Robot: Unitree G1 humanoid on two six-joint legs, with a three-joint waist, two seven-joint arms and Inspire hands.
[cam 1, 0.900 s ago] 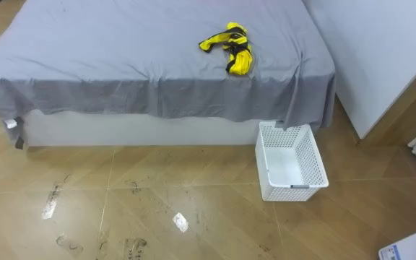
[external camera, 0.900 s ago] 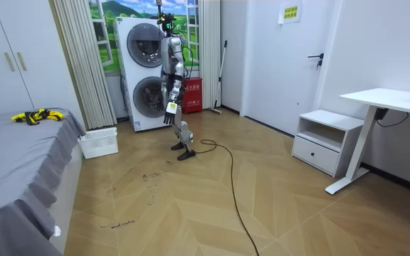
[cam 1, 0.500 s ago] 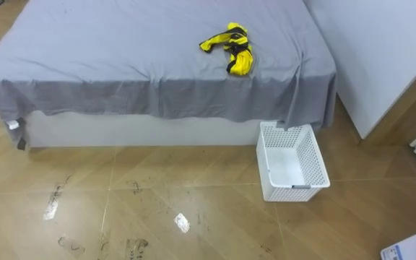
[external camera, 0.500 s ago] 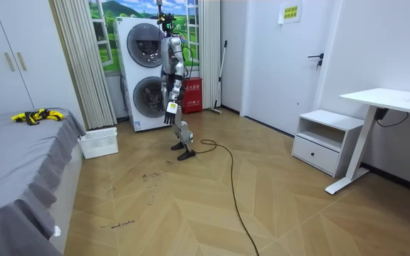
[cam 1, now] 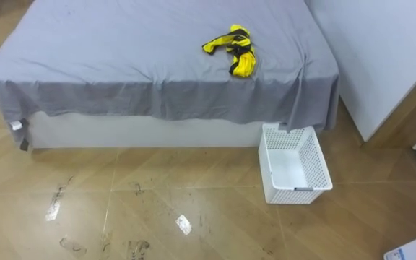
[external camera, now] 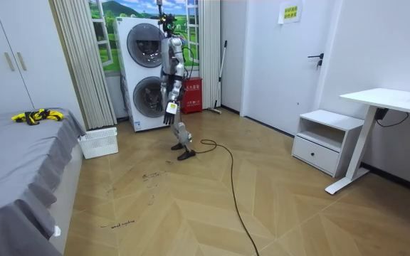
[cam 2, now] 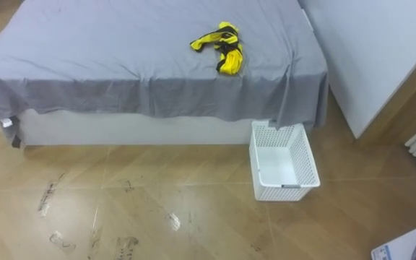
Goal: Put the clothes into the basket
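Nothing's budged on the bed, just the head camera drifting. Left eye: yellow-and-black clothes (cam 1: 234,52) lie a little right of centre on the grey bed (cam 1: 85,65), back from its near edge. White basket (cam 1: 300,196) on the floor at the bed's right corner, under the sheet's hem. Room view: robot by the washing machines (external camera: 137,71), open floor to the bed; left hand (external camera: 169,117) hangs at its hip, grasp too small to read.

Bed (cam 1: 157,43) cropped at the top edge; robot hand (external camera: 169,114) seemingly too small for detail.
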